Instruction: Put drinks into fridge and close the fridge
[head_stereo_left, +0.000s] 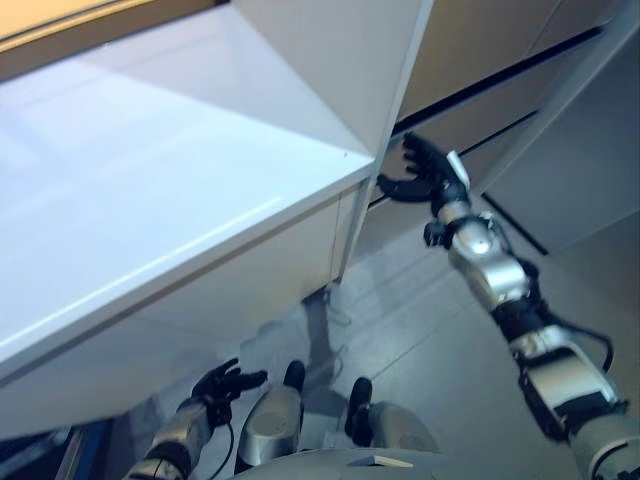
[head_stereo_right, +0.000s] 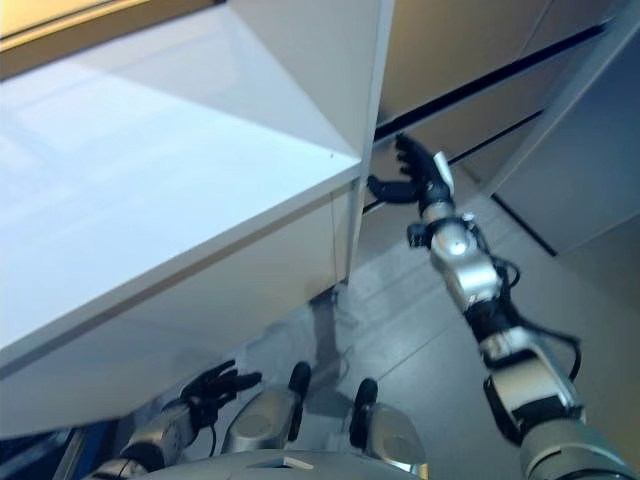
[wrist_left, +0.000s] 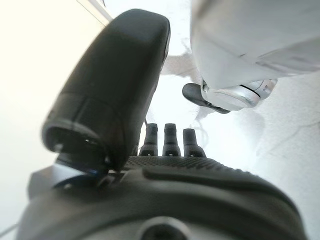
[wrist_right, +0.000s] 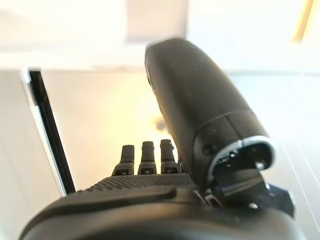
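Note:
No drink shows in any view. A large white counter with an upright side panel fills the left half of the eye views, its front corner edge (head_stereo_left: 372, 165) running down the middle. My right hand (head_stereo_left: 428, 175) is raised just right of that edge, open, fingers spread and thumb pointing toward the edge; I cannot tell whether it touches. The right wrist view shows straight fingers (wrist_right: 145, 157) and nothing held, with a pale panel beyond. My left hand (head_stereo_left: 225, 383) hangs low under the white body, open and empty, its fingers (wrist_left: 170, 140) straight.
Beige cabinet fronts (head_stereo_left: 480, 50) split by dark gaps (head_stereo_left: 500, 82) stand behind the right hand. A pale grey panel (head_stereo_left: 580, 170) rises at the far right. Grey floor (head_stereo_left: 420, 340) lies below.

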